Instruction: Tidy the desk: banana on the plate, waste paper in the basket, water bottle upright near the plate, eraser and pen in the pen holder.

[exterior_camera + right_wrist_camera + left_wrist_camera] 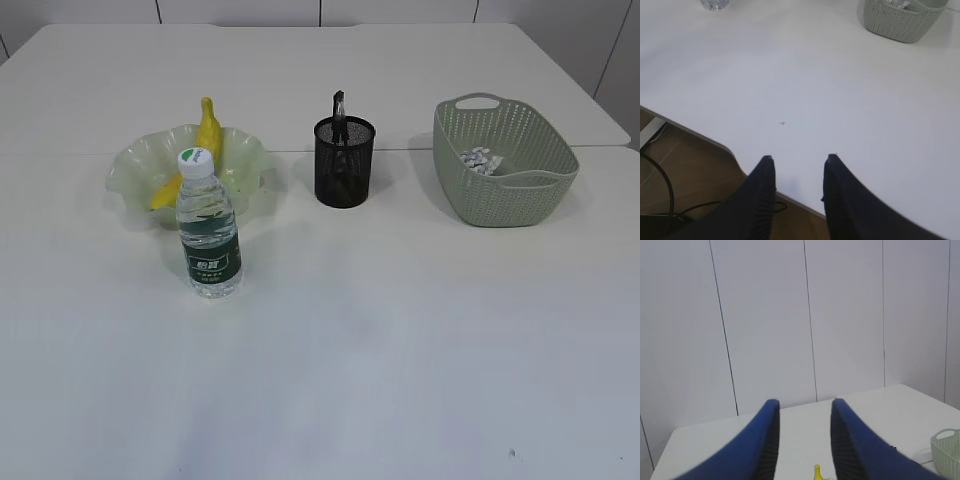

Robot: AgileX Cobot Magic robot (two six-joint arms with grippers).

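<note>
Ext cam: banana (207, 133) lies in the plate (135, 165) at upper left, water bottle (209, 228) stands upright just in front of it, pen holder (344, 161) sits mid-frame w/ a dark pen (339, 106) poking out the top, and the waste paper (482, 160) is inside the basket (520, 195) at upper right, all on the white table (400, 340). My left gripper (805, 405) has its fingers (767, 440) apart w/ nothing between, pointed at the wall. Right gripper (796, 160), bottom of its wrist view, also fingers apart and empty, over the table's near edge; eraser I can't make out.
</note>
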